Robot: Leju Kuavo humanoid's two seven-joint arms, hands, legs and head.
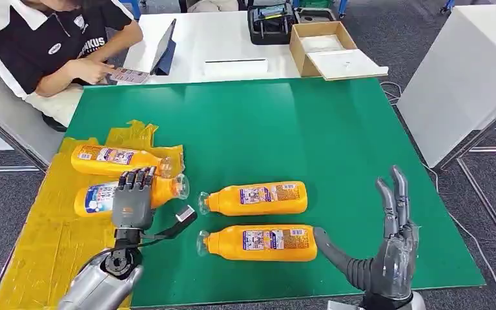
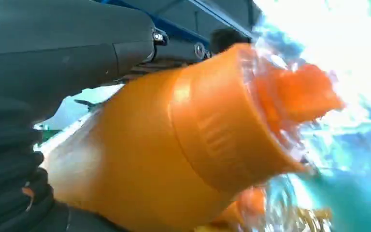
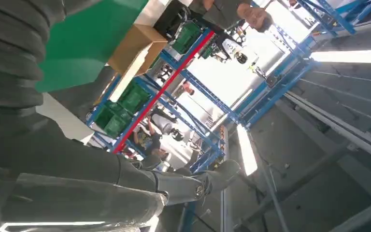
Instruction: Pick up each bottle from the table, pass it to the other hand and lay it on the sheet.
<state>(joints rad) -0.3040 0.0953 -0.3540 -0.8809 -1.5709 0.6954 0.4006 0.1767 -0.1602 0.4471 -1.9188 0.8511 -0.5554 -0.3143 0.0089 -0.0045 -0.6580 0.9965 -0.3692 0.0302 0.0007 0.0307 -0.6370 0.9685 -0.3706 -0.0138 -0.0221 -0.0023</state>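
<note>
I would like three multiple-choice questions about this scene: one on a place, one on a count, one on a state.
1. Where is the bottle in the left hand?
A. above the yellow sheet
B. in the cardboard box
C. on the floor

2. How many orange bottles lie on the table?
A. two
B. three
C. six

3. How is the right hand?
A. holding a bottle
B. open, holding nothing
C. pressing the tablet

Answers: 1 A, yellow sheet lies beneath it. 2 B, one on the sheet, two on the green mat. 3 B, fingers spread, nothing inside.
</note>
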